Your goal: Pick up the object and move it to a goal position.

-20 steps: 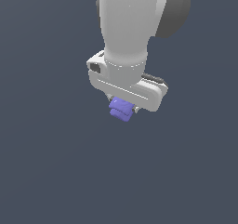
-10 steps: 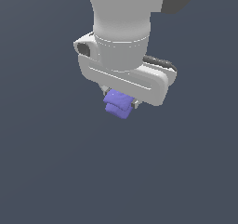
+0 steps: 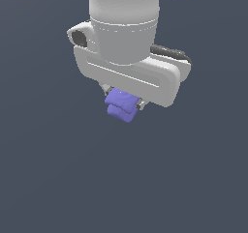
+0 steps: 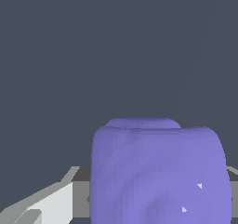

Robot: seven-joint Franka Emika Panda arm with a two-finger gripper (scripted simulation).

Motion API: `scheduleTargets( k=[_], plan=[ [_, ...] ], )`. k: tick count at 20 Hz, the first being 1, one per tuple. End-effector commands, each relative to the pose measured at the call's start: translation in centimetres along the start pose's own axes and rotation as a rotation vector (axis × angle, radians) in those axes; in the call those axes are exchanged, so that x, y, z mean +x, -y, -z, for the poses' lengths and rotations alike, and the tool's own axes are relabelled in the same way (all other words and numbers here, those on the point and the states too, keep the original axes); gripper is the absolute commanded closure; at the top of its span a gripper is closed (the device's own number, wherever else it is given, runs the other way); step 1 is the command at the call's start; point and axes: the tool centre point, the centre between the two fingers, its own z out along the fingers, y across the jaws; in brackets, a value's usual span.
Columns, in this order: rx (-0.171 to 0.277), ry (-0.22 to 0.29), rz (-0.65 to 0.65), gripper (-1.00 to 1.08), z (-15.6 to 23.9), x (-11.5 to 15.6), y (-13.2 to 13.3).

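The object (image 3: 121, 105) is a small periwinkle-purple lumpy block with two rounded lobes. It hangs under the white hand of my arm, held between the fingers of my gripper (image 3: 122, 97), which is shut on it. It is lifted above the dark grey floor. The fingers are mostly hidden by the hand and the block; only short grey tips (image 3: 141, 103) show beside it. In the wrist view the object (image 4: 158, 172) fills the near part of the picture, with a light grey finger (image 4: 46, 204) beside it.
The flat dark grey floor (image 3: 48, 179) spreads all around. No other object shows in either view.
The hand with the block has come closer to the exterior camera and shifted toward the exterior view's left. The block stays gripped.
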Motion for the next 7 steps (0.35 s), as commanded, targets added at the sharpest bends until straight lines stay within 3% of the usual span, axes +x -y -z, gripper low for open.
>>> scheduleTargets(
  k=[1,7],
  plan=[
    [0.0,0.0,0.0,1.08,0.32,0.16,0.05],
    [0.0,0.0,0.0,1.08,0.54,0.31,0.1]
  ],
)
